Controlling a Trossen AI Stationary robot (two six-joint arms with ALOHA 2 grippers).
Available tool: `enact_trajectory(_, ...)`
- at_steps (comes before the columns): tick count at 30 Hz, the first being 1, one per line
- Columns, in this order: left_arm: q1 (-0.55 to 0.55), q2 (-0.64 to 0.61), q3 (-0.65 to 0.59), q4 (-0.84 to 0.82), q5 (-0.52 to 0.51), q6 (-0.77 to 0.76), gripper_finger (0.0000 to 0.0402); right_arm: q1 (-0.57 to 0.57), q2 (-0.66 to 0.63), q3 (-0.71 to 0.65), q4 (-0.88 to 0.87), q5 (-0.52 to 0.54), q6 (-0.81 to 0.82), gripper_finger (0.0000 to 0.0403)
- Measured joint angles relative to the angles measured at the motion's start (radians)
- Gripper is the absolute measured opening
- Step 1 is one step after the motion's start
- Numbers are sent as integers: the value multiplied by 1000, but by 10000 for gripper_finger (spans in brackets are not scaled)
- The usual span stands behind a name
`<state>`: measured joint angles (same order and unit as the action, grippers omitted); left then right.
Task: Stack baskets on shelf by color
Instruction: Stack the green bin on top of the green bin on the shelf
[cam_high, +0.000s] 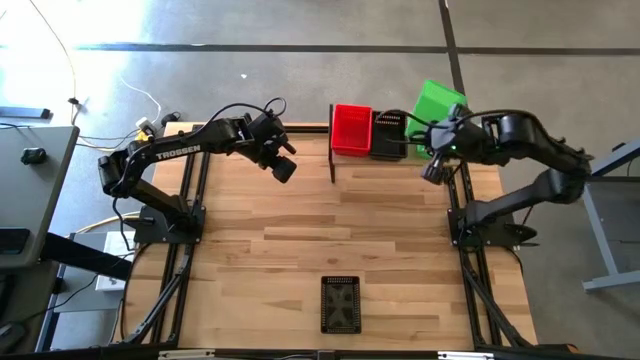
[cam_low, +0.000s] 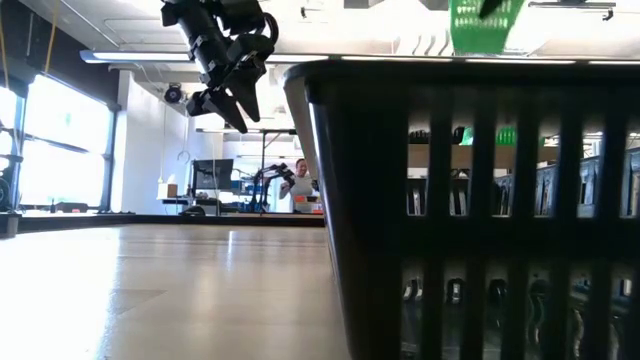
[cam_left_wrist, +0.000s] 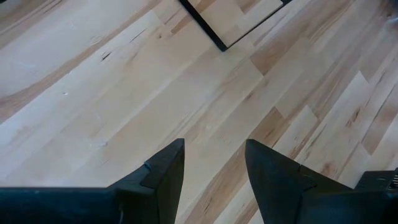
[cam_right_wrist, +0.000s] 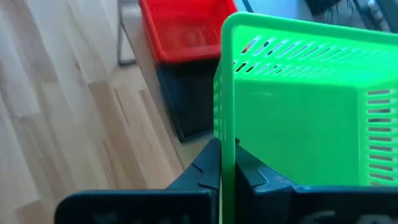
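Observation:
My right gripper is shut on a green basket, which is lifted above the right end of the shelf at the table's far edge; the high view shows the green basket too. A red basket and a black basket stand side by side on the shelf. Another black basket rests on its base near the table's near edge and fills the right half of the low view. My left gripper hangs open above the table, left of the shelf, and touches nothing. My right gripper holds the green basket by one wall at its top rim. The wall is pinched, with one finger outside and the other inside the basket. The basket is lifted clear and tilted, beyond the black basket.
Bare wood tabletop lies between the shelf and the near black basket. Both arm bases stand at the table's left and right edges. A person stands far off in the room behind the table.

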<state>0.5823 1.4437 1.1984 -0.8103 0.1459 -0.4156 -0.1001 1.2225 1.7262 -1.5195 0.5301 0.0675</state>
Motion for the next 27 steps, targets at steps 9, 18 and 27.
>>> enact_trajectory(9, 0, 0, 0, 0, 0, -2, 159, -99, -238, -305, 212, -85, -249, 0)
enact_trajectory(18, 0, 0, 0, 3, 0, -19, 159, -240, -338, -443, 256, -122, -496, 0)
enact_trajectory(27, 0, 0, 0, 2, 0, -26, 159, -397, -332, -515, 294, -258, -737, 0)
